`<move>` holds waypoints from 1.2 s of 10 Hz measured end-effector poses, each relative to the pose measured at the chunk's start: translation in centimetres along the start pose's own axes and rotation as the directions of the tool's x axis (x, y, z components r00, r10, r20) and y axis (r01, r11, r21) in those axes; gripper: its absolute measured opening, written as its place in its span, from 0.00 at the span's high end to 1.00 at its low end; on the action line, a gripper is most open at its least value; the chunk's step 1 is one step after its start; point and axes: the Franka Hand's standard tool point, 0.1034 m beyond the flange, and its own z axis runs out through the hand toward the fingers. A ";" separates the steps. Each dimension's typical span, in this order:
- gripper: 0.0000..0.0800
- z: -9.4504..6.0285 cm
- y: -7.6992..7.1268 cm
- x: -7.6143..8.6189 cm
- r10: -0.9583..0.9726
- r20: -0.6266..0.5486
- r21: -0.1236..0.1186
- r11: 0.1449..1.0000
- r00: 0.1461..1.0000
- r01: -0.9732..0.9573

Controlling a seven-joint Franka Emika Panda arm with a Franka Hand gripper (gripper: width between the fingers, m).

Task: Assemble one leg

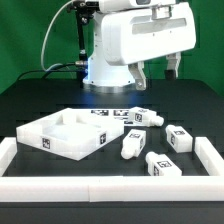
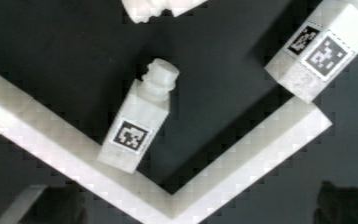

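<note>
You are getting bright overhead light: the white tray (image 1: pixel 70 148) is glaring against the black table (image 1: pixel 30 100), grey shadow is lying inside the tray's walls, and the leg (image 2: pixel 137 110) is looking slightly soft in the wrist view.

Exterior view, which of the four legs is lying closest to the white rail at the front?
The leg lowest in the picture, toward the exterior view's right, almost at the rail. The other three lie farther back.
</note>
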 end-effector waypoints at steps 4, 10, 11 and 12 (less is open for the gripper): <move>0.19 0.1 0.0 -0.1 0.001 0.002 0.001 1.000 1.000 -0.001; 0.19 5.0 3.7 -4.0 0.285 0.021 0.014 0.958 0.958 -0.285; 0.19 5.0 3.8 -4.1 0.299 0.021 0.013 0.954 0.954 -0.299; 0.19 5.0 3.7 -4.1 0.298 0.023 0.014 0.954 0.954 -0.298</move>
